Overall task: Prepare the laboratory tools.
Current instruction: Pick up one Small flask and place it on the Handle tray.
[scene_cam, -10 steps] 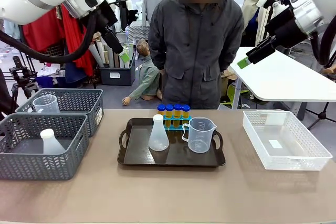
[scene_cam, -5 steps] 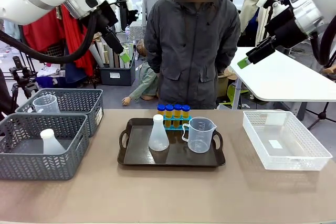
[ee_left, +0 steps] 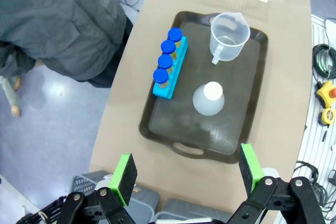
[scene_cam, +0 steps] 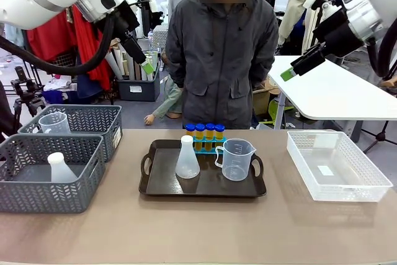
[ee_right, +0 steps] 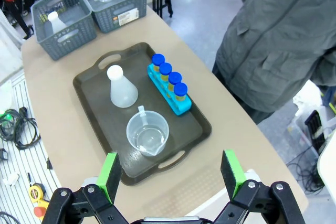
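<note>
1. Looking across the table, you see the dark tray (scene_cam: 162, 185) at the middle, carrying the conical flask (scene_cam: 187, 158), the measuring beaker (scene_cam: 236, 159) and the blue-capped test tubes (scene_cam: 205, 131) in their blue rack (scene_cam: 208, 147).
2. Your left gripper (ee_left: 184, 171) and right gripper (ee_right: 170, 174) hang high above, well apart from the tools, jaws spread wide and empty.
3. You can make out graduation marks on the beaker, but they are too small to read.

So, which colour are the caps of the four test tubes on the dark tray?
Blue caps, over yellow-filled test tubes; clearest in the left wrist view.
</note>
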Controlling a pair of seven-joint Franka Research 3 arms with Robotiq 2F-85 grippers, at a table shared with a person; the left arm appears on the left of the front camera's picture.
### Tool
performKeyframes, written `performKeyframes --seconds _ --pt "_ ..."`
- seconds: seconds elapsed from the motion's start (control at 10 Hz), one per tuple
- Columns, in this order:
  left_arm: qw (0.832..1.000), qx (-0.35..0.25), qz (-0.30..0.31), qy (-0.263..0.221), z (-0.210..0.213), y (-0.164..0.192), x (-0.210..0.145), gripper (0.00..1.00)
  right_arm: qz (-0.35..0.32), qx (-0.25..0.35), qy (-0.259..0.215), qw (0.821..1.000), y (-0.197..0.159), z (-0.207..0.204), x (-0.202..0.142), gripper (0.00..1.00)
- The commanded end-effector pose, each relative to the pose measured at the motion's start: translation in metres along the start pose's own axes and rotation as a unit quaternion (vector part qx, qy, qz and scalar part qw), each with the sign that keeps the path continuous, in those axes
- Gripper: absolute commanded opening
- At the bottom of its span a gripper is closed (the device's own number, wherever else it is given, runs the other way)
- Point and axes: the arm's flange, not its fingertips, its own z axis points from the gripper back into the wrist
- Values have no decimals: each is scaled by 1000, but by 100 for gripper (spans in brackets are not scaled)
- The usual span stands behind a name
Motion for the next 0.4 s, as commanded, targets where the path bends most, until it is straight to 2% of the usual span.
performKeyframes --seconds 0.0,0.3 --pt "1000 1 2 0 1 0 -1 100 -6 9 -15 1000 -1 0 2 100" --pt "1000 1 2 0 1 0 -1 100 -6 9 -15 1000 -1 0 2 100"
